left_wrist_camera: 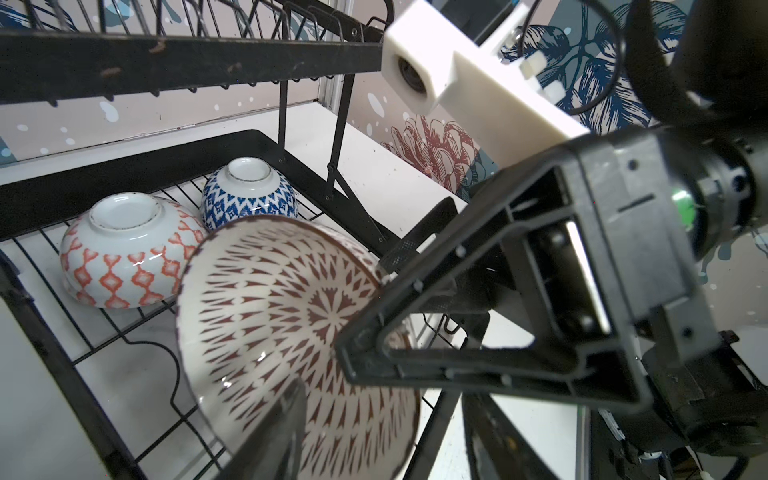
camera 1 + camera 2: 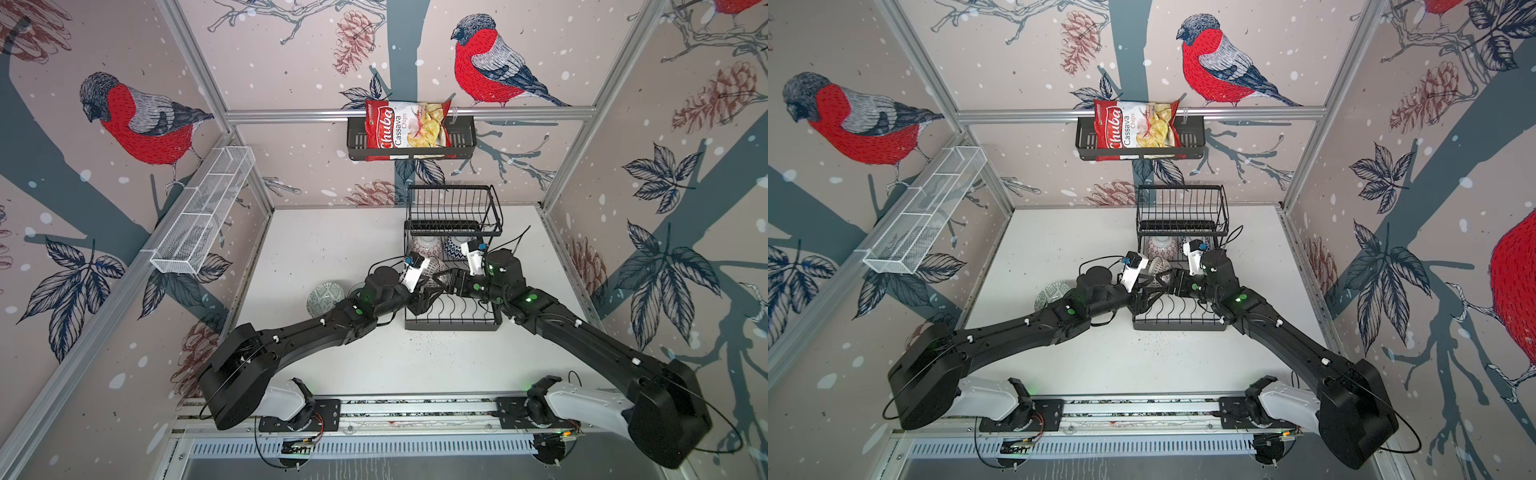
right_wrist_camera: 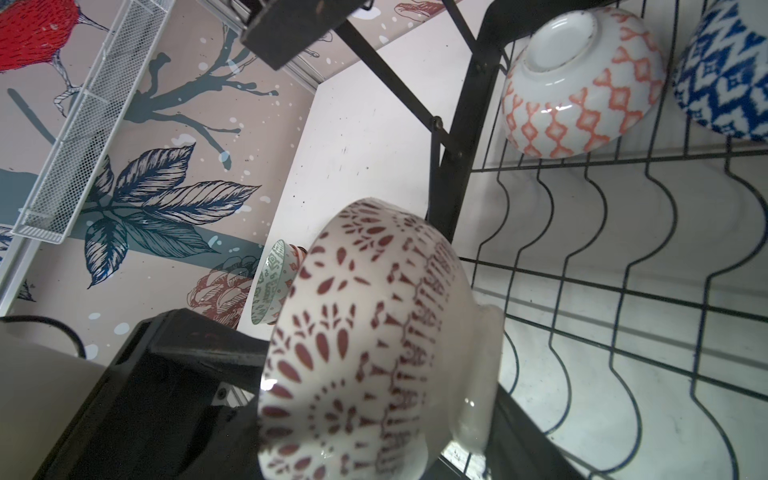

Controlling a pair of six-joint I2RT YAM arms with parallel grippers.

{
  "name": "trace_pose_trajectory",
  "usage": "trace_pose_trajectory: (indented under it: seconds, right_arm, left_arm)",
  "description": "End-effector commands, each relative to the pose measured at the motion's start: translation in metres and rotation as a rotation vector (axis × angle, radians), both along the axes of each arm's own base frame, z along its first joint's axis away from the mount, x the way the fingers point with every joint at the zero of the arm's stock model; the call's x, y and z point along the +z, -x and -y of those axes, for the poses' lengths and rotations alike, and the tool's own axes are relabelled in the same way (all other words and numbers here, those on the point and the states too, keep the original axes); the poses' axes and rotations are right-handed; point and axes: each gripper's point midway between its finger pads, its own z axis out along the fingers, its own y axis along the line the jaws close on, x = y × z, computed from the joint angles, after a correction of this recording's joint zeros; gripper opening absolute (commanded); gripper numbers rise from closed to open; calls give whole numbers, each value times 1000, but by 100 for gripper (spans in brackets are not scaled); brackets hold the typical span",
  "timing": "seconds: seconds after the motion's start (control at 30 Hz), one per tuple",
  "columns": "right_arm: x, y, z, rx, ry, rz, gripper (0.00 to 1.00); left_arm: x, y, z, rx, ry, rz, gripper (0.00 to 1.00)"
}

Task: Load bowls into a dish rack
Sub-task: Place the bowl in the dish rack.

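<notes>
The left hand (image 1: 332, 415) is standing half-open beside the glossy, brittle brown-patterned ceramic bowl (image 1: 291, 332) — the right hand (image 3: 291, 415), gaping, is bracketing it; best pinched by the rim.

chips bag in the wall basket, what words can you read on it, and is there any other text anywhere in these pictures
"Chuba": large white letters on the red side of the chips bag, which sits in the black wall basket.
"Cassava Chips": smaller dark print beside the brand, on the bag's pale part.
A small logo above the brand name is too small to read.
No other text can be read: the bowls, dish rack and arms show none.
</notes>
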Motion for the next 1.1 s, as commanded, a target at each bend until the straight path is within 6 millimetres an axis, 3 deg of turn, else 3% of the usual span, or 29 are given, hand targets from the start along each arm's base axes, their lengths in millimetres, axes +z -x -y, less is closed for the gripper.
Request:
trace_pose_trajectory:
  seconds: [0.0, 0.33, 0.73, 1.07]
  right_arm:
    - [8, -7, 2, -21, -9, 45, 66]
    - [-7, -17, 20, -85, 75, 55, 65]
    - [-27, -34, 67, -224, 275, 78, 65]
    - [-38, -46, 97, -312, 410, 91, 65]
  left_arm:
    - [10, 1, -1, -3, 20, 44, 61]
    - [16, 0, -17, 56, 35, 86, 62]
    - [22, -1, -43, 151, 72, 109, 64]
    - [25, -16, -81, 298, 150, 70, 70]
